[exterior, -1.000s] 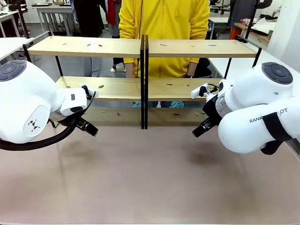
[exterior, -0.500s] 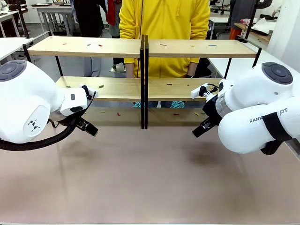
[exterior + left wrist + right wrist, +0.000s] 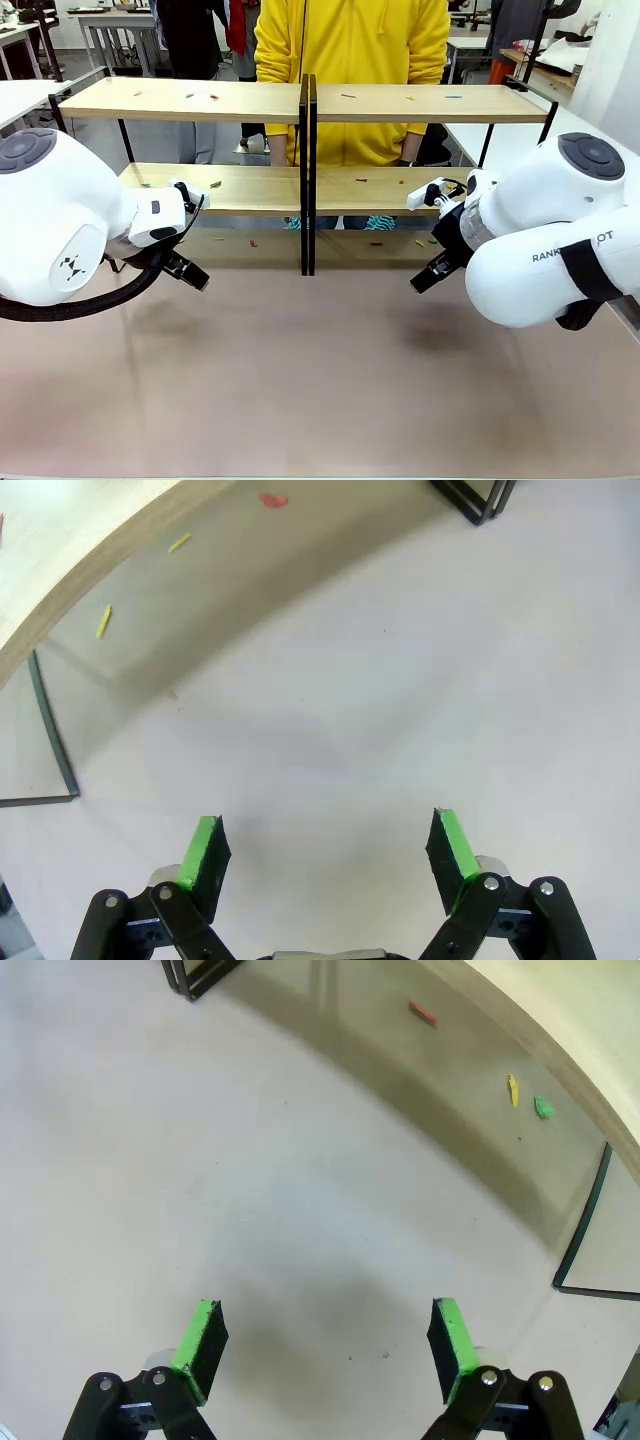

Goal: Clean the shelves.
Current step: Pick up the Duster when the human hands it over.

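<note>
The shelves stand across the far half of the table: a left rack (image 3: 180,101) and a right rack (image 3: 430,103) meet at black posts in the middle. Small coloured scraps (image 3: 213,97) lie on the wooden boards. More scraps lie on the table beneath: two red ones (image 3: 272,499), three yellow ones (image 3: 103,621) and a green one (image 3: 543,1107). My left gripper (image 3: 190,272) (image 3: 330,845) hangs open above the tabletop in front of the left rack. My right gripper (image 3: 425,278) (image 3: 325,1345) is open in front of the right rack. Both hold nothing.
A person in a yellow hoodie (image 3: 350,50) stands behind the racks. The lower board's edge (image 3: 60,575) (image 3: 560,1010) overhangs the scraps. Thin black frame legs (image 3: 50,740) (image 3: 585,1230) stand on the table. The near table (image 3: 320,400) is bare brown surface.
</note>
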### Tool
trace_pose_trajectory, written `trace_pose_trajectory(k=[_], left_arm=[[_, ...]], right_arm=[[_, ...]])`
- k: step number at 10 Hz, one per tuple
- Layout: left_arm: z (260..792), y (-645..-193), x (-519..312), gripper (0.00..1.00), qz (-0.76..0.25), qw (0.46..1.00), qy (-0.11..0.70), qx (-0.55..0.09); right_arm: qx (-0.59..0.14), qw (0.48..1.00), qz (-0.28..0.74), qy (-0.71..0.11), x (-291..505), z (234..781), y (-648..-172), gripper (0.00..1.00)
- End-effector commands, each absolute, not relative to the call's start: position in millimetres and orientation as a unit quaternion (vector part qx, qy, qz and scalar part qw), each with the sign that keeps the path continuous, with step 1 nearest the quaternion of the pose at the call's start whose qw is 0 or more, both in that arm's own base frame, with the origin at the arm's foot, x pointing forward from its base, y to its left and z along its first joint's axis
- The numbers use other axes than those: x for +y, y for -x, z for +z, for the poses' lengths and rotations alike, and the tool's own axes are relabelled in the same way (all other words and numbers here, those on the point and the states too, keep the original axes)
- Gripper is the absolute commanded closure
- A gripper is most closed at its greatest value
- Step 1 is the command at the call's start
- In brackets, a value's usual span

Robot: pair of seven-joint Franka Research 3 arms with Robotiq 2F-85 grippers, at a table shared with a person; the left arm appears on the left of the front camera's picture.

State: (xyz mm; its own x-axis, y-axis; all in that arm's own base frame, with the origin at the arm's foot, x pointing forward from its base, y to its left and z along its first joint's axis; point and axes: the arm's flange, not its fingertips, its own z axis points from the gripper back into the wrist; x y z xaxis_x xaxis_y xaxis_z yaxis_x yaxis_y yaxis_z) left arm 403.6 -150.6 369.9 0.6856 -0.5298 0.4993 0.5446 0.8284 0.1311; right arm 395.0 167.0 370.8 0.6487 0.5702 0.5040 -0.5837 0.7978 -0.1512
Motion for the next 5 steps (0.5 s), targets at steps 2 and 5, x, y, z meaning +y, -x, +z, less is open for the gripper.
trace_pose_trajectory(k=[2,5], left_arm=[[369.9,-403.6,-150.6,0.0,-0.293,0.918,0.014,-0.268],[458.0,-305.1,-135.9,0.0,-0.264,0.909,-0.053,-0.318]], right_arm=[[-0.273,0.908,0.318,-0.012,167.0,370.8,-395.0,0.0],[-0.291,0.916,0.26,-0.097,128.4,472.6,-335.8,0.0]])
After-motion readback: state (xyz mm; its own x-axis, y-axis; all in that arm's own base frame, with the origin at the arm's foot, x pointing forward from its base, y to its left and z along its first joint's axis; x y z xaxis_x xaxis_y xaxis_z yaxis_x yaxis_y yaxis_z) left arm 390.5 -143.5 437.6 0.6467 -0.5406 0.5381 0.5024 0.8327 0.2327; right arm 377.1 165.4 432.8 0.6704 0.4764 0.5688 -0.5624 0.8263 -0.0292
